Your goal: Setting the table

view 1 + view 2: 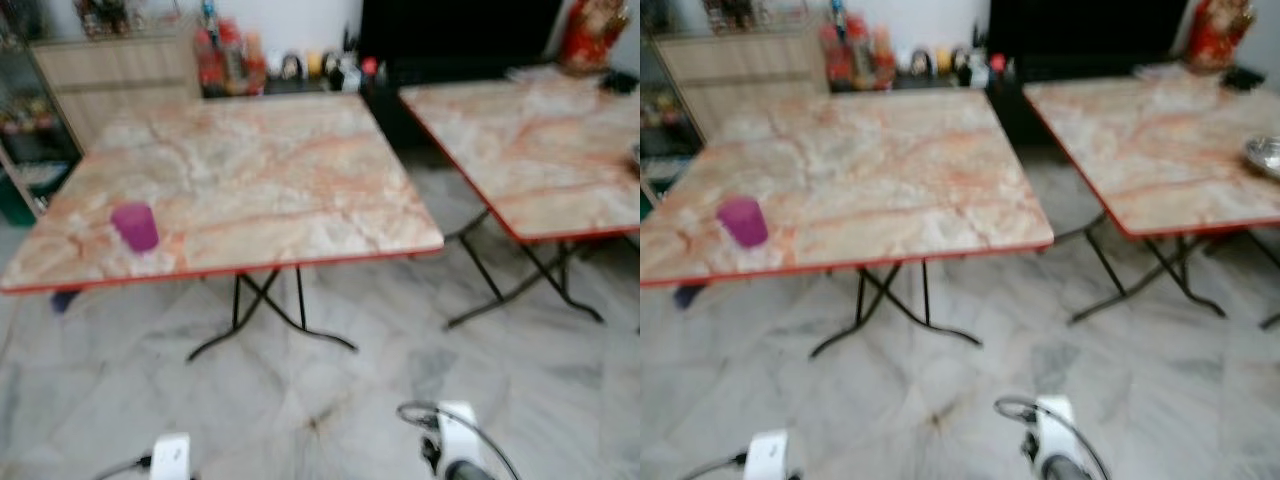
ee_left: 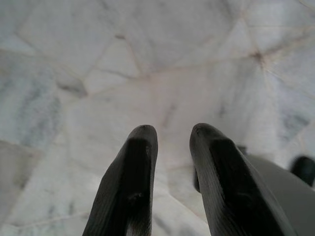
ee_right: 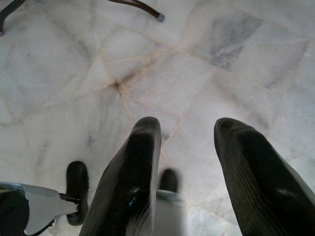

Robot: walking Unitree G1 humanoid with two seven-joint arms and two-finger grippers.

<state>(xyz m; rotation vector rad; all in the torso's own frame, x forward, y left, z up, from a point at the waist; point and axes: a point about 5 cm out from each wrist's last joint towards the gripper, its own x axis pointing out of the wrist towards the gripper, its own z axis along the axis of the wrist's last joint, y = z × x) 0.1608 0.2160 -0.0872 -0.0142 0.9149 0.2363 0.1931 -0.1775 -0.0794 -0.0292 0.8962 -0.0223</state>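
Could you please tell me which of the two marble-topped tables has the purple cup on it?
The left table; the purple cup stands near its front left edge.

Purple cup (image 1: 135,226); tables (image 1: 250,180) veined orange-cream marble, red-edged, with black legs; floor (image 1: 320,400) grey-white marble.

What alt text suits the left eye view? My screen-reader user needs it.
Two marble-patterned folding tables stand on a pale marble floor; the near table holds a purple cup near its front left corner. Cabinets and bottles line the far wall.
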